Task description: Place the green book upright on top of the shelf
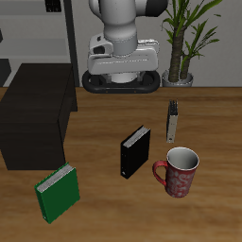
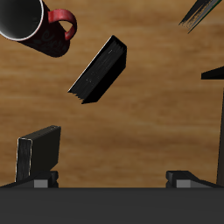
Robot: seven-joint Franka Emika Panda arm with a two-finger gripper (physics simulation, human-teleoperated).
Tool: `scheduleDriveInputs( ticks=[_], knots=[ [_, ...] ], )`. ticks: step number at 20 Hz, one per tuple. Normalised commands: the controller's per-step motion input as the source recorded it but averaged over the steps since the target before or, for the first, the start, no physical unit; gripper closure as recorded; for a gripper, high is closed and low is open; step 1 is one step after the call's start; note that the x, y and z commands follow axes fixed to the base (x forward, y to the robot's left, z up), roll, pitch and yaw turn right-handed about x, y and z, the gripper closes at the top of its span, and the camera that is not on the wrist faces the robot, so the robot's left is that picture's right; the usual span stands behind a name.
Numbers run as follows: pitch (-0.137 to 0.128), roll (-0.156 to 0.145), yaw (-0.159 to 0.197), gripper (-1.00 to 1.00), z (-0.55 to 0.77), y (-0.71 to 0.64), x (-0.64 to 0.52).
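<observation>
Wooden tabletop (image 1: 104,203). Green book (image 1: 58,193) upright near front edge. Black book (image 1: 134,151) upright mid-table; red mug (image 1: 179,172) just beside it. Thin grey-brown book (image 1: 173,121) farther back. Dark shelf (image 1: 33,121) at one side. Potted plant (image 1: 181,43) at back.

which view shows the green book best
The exterior view: the green book stands upright and whole near the table's front edge, green cover and pale page edges visible. The wrist view shows only a part of it, along with the black book, the mug and the grey-brown book.
</observation>
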Motion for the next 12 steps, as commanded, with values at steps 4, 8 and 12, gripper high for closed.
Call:
scheduleDriveInputs(
  ticks=[4,8,12],
  knots=[
    [-0.003,0.039,0.010,-1.00,0.16,-0.34,0.25],
    [-0.003,-0.046,-0.016,-1.00,0.08,-0.43,0.24],
    [0.012,-0.047,0.006,-1.00,0.12,-0.67,0.45]
  ],
)
